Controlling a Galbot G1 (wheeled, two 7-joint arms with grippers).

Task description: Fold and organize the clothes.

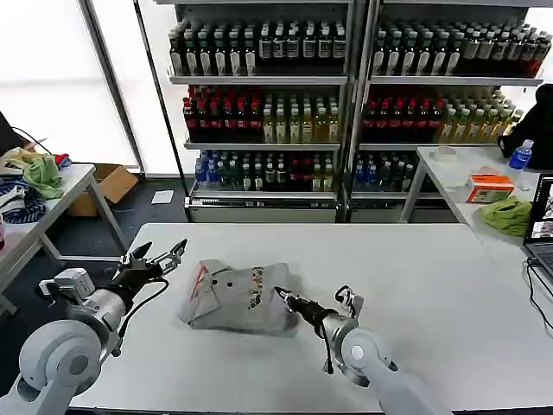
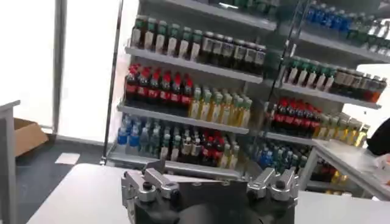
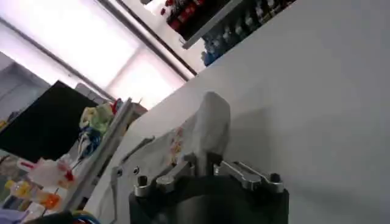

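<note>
One grey polo shirt [image 1: 235, 296], partly folded into a rough bundle, is lying on the white table [image 1: 415, 285], left of its middle and towards the robot, as seen from the head camera. An orange collar lining is showing at the bundle's left edge, and a colourful band is running across the top fold.

From the right, the right gripper [image 1: 281, 295] is being held low at the bundle's right edge, its dark fingertips drawn together on the cloth there, so the fabric appears to be pinched. In the right wrist view, the same gripper [image 3: 201, 159] is seen from behind its knuckles: a ridge of grey cloth [image 3: 207, 128] is being lifted just beyond the fingers, with the printed band lying flat on the shirt beside it. That raised fold is not readable from the head camera.

To the left, the left gripper [image 1: 160, 254] is being held above the table just beside the shirt's collar side, apart from the cloth, its fingers spread and holding nothing. The left wrist view is looking over that gripper [image 2: 210, 182] towards the shelves of bottled drinks [image 2: 201, 97] behind the table; the spread of the two finger bases is plain there, and no cloth is lying between them.

Side tables with oddments are being shown at both edges of the head view, along with a cardboard box [image 1: 108, 186] on the floor.
</note>
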